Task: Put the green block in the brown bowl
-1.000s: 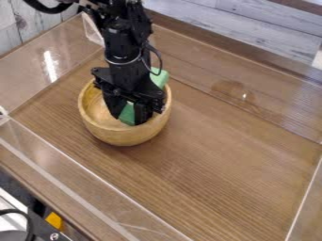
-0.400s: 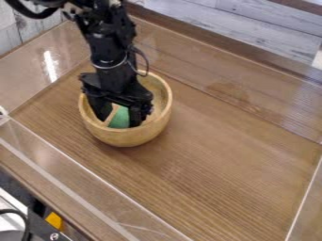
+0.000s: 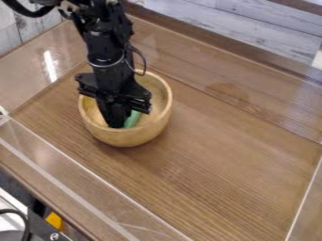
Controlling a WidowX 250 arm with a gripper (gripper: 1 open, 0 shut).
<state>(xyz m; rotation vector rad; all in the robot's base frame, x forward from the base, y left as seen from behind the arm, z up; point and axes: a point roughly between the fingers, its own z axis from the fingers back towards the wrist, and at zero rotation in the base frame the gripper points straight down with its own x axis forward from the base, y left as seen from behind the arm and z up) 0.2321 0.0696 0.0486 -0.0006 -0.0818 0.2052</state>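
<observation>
The brown bowl (image 3: 126,137) stands on the left half of the wooden table. The black gripper (image 3: 117,114) points straight down into its hollow, with its fingers drawn together, shut. The green block (image 3: 131,120) lies inside the bowl just right of the fingertips. Only a small bright green patch of it shows, and the rest is hidden by the fingers and the bowl's wall. Whether the fingers touch the block cannot be told.
The wooden table (image 3: 227,132) is fenced by clear plastic walls; one runs along the front left (image 3: 88,188) and another along the right (image 3: 308,179). A pale plank wall (image 3: 239,19) stands behind. Black cables hang above the arm at the top left.
A second ago the block stuck up over the bowl's far rim between the fingers. The fingers then spread wide, the block dropped into the bowl, and now they have closed together.
</observation>
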